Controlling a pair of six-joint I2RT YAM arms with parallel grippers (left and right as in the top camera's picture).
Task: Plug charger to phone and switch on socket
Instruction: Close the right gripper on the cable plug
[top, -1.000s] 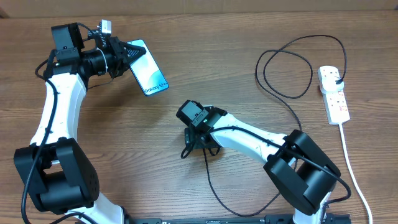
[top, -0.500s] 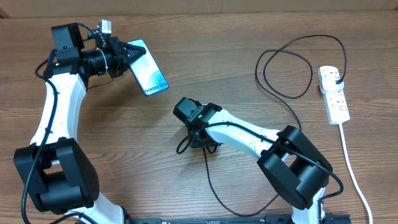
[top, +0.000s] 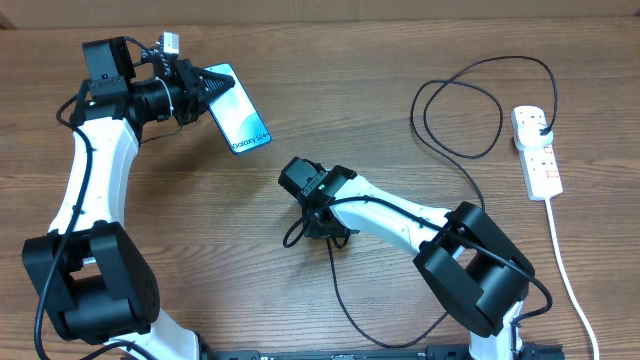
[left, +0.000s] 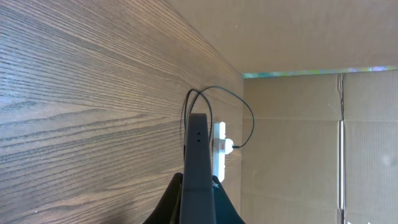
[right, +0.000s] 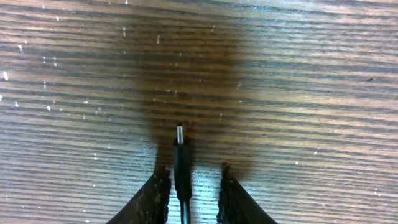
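Over on the left, the left hand (top: 212, 85) is clamped on the phone (top: 240, 118), gripping it by its upper end and holding it clear of the table (top: 250, 300), lit blue-teal screen facing the overhead camera and its free end pointing toward the middle of the table. From the left wrist camera the phone (left: 198, 168) shows edge-on, a dark slab standing right between the two fingers (left: 168, 202). Now to the centre: the right hand (top: 316, 228) hangs low over the wood, well apart from the phone and below and to the right of it. The charger (top: 470, 190) runs out from under that hand, loops down toward the near edge, sweeps up the right side in big curls and ends at its white plug (top: 541, 125), seated in the top end of the socket (top: 537, 155). The socket lies far right, its white cord (top: 565, 270) trailing down the table edge. In the right wrist view, the connector tip (right: 180, 134) pokes straight out just above the wood, the black cable lying between the fingers (right: 157, 198), nearer the left one with a visible gap on the other side. The right hand (right: 193, 173) is set narrow, but I cannot tell whether it actually pinches the cable.
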